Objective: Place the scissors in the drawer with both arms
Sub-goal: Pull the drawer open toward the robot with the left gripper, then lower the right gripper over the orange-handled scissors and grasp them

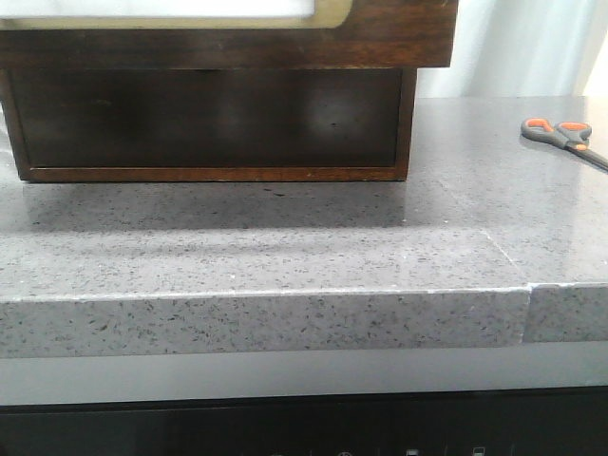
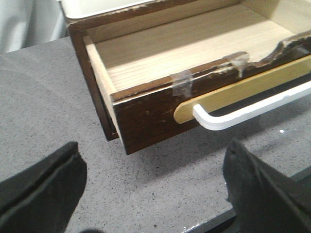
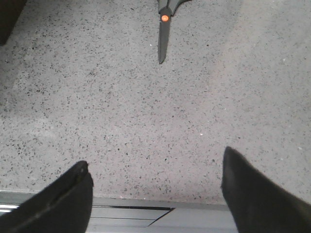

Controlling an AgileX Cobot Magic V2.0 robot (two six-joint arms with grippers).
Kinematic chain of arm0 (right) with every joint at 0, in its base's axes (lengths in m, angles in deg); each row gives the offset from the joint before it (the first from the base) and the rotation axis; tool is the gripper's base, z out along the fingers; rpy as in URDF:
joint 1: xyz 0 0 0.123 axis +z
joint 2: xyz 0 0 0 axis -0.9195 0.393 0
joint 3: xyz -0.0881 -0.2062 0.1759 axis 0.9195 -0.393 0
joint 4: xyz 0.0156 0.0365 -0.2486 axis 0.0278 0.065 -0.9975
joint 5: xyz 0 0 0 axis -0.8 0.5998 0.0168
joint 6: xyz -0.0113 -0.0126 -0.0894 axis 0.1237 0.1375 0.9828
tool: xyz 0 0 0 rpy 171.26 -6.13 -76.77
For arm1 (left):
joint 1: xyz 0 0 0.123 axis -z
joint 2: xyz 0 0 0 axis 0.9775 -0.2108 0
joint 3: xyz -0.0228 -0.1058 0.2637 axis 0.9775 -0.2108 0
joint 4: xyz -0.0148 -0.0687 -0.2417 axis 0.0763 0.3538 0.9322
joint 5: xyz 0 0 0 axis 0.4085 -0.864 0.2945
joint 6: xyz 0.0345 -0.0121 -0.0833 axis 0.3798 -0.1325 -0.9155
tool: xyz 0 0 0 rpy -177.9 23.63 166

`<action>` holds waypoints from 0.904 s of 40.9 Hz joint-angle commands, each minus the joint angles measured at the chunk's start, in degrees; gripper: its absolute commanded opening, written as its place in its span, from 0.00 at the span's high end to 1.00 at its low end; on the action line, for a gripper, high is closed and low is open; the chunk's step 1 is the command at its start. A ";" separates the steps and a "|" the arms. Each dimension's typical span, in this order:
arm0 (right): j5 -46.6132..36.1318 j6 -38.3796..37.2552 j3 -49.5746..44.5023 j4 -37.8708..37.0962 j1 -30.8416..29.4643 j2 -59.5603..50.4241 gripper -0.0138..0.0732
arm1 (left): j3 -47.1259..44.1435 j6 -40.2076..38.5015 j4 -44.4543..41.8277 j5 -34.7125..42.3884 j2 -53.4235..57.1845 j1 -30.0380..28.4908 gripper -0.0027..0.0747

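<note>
Front camera: low and close, facing forward over the table [image 1: 285, 237].
Left wrist camera: looks past its claw [image 2: 155, 189] into the open drawer [image 2: 194, 43] just ahead.
Right wrist camera: looks down past its claw [image 3: 155, 194]; scissors [image 3: 163, 29] ahead, also in front view.

scissors [image 1: 564, 135] on counter [image 1: 285, 247], far right of drawer [image 1: 218, 38].

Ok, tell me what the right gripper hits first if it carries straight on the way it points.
Likely the scissors: their blade tip lies ahead of the open right gripper, with only bare grey countertop between. Depth is hard to judge.
</note>
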 commanded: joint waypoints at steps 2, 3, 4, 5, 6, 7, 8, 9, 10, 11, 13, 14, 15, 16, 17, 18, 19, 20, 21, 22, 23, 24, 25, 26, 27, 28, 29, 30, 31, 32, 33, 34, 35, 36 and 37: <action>-3.27 -0.01 1.40 -1.16 -0.06 0.17 0.18 | 1.87 -0.33 -0.02 4.73 -0.27 0.64 0.23; -3.27 -0.01 1.40 -1.16 -0.06 0.17 0.18 | 1.87 -0.33 -0.02 4.73 -0.27 0.64 0.23; -3.27 -0.01 1.40 -1.16 -0.06 0.17 0.18 | 1.87 -0.33 -0.02 4.73 -0.27 0.64 0.23; -3.27 -0.01 1.40 -1.16 -0.06 0.17 0.18 | 1.87 -0.33 -0.02 4.73 -0.27 0.64 0.23; -3.27 -0.01 1.40 -1.16 -0.06 0.17 0.18 | 1.87 -0.33 -0.02 4.73 -0.27 0.64 0.23; -3.27 -0.01 1.40 -1.16 -0.06 0.17 0.18 | 1.87 -0.33 -0.02 4.73 -0.27 0.64 0.23; -3.27 -0.01 1.40 -1.16 -0.06 0.17 0.18 | 1.87 -0.33 -0.02 4.73 -0.27 0.64 0.23; -3.27 -0.01 1.40 -1.16 -0.06 0.17 0.18 | 1.87 -0.33 0.08 4.73 -0.27 0.64 0.23; -3.27 -0.01 1.40 -1.16 -0.06 0.17 0.18 | 1.87 -0.33 0.20 4.73 -0.27 0.64 0.23; -3.27 -0.01 1.40 -1.16 -0.06 0.17 0.18 | 1.87 -0.33 0.53 4.73 -0.27 0.64 0.23; -3.27 -0.01 1.40 -1.16 -0.06 0.17 0.18 | 1.87 -0.33 1.14 4.73 -0.27 0.64 0.23; -3.27 -0.01 1.40 -1.16 -0.06 0.17 0.18 | 1.87 -0.33 1.27 4.73 -0.27 0.64 0.23; -3.27 -0.01 1.40 -1.16 -0.06 0.17 0.18 | 1.87 -0.33 1.55 4.73 -0.27 0.64 0.23; -3.27 -0.01 1.40 -1.16 -0.06 0.17 0.18 | 1.87 -0.33 1.83 4.73 -0.27 0.64 0.23; -3.27 -0.01 1.40 -1.16 -0.06 0.17 0.18 | 1.87 -0.33 1.81 4.73 -0.27 0.64 0.23; -3.27 -0.01 1.40 -1.16 -0.06 0.17 0.18 | 1.87 -0.33 1.85 4.73 -0.27 0.64 0.23; -3.27 -0.01 1.40 -1.16 -0.06 0.17 0.18 | 1.87 -0.33 1.98 4.73 -0.27 0.64 0.23; -3.27 -0.01 1.40 -1.16 -0.06 0.17 0.18 | 1.87 -0.33 2.15 4.73 -0.27 0.64 0.23; -3.27 -0.01 1.40 -1.16 -0.06 0.17 0.18 | 1.87 -0.33 2.30 4.73 -0.27 0.64 0.23; -3.27 -0.01 1.40 -1.16 -0.06 0.17 0.18 | 1.87 -0.33 2.49 4.73 -0.27 0.64 0.23; -3.27 -0.01 1.40 -1.16 -0.06 0.17 0.18 | 1.87 -0.33 2.63 4.73 -0.27 0.64 0.23; -3.27 -0.01 1.40 -1.16 -0.06 0.17 0.18 | 1.87 -0.33 2.63 4.73 -0.27 0.64 0.23; -3.27 -0.01 1.40 -1.16 -0.06 0.17 0.18 | 1.87 -0.33 2.63 4.73 -0.27 0.64 0.23; -3.27 -0.01 1.40 -1.16 -0.06 0.17 0.18 | 1.87 -0.33 2.63 4.73 -0.27 0.64 0.23; -3.27 -0.01 1.40 -1.16 -0.06 0.17 0.18 | 1.87 -0.33 2.63 4.73 -0.27 0.64 0.23; -3.27 -0.01 1.40 -1.16 -0.06 0.17 0.18 | 1.87 -0.33 2.63 4.73 -0.27 0.64 0.23; -3.27 -0.01 1.40 -1.16 -0.06 0.17 0.18 | 1.87 -0.33 2.63 4.73 -0.27 0.64 0.23; -3.27 -0.01 1.40 -1.16 -0.06 0.17 0.18 | 1.87 -0.33 2.63 4.73 -0.27 0.64 0.23; -3.27 -0.01 1.40 -1.16 -0.06 0.17 0.18 | 1.87 -0.33 2.63 4.73 -0.27 0.64 0.23; -3.27 -0.01 1.40 -1.16 -0.06 0.17 0.18 | 1.87 -0.33 2.63 4.73 -0.27 0.64 0.23; -3.27 -0.01 1.40 -1.16 -0.06 0.17 0.18 | 1.87 -0.33 2.63 4.73 -0.27 0.64 0.23; -3.27 -0.01 1.40 -1.16 -0.06 0.17 0.18 | 1.87 -0.33 2.63 4.73 -0.27 0.64 0.23; -3.27 -0.01 1.40 -1.16 -0.06 0.17 0.18 | 1.87 -0.33 2.63 4.73 -0.27 0.64 0.23; -3.27 -0.01 1.40 -1.16 -0.06 0.17 0.18 | 1.87 -0.33 2.63 4.73 -0.27 0.64 0.23; -3.27 -0.01 1.40 -1.16 -0.06 0.17 0.18 | 1.87 -0.33 2.63 4.73 -0.27 0.64 0.23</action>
